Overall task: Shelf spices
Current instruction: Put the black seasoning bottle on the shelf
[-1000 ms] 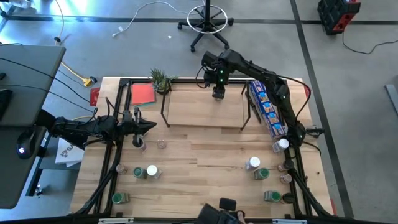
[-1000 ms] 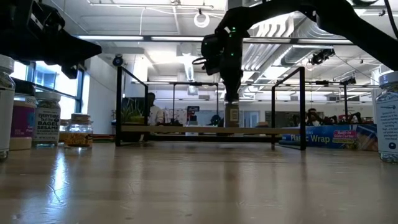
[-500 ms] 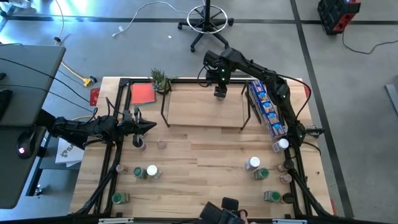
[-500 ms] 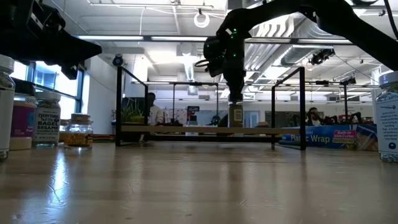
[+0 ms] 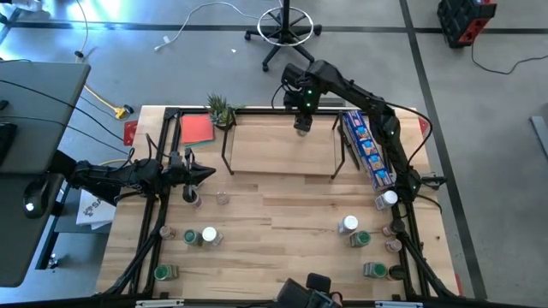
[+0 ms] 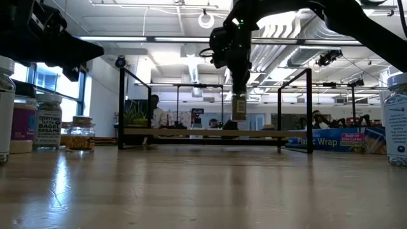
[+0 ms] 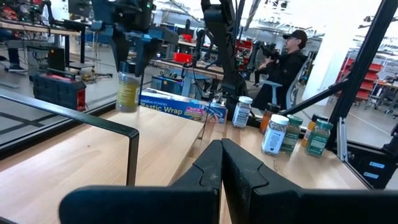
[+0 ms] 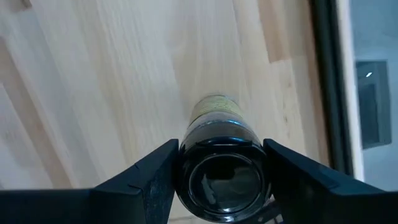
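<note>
The right gripper (image 5: 301, 128) hangs over the far edge of the shelf (image 5: 282, 147), clamped on a black-lidded spice jar (image 8: 221, 163) — in the right wrist view both fingers (image 8: 149, 180) press the lid's sides, w/ the jar's yellowish body pointing down at the pale wood. In the low view the jar (image 6: 239, 107) is upright and looks clear of the shelf board, a gap under it. Left gripper (image 5: 205, 173) sits at the table's left side near the shelf's left post, fingers (image 7: 208, 171) pressed together, holding nothing. Other jars stand on the tabletop — a cluster at front left (image 5: 199, 237), more at front right (image 5: 353, 231). A long blue box (image 5: 366, 149) lies just beside the shelf's right end.
</note>
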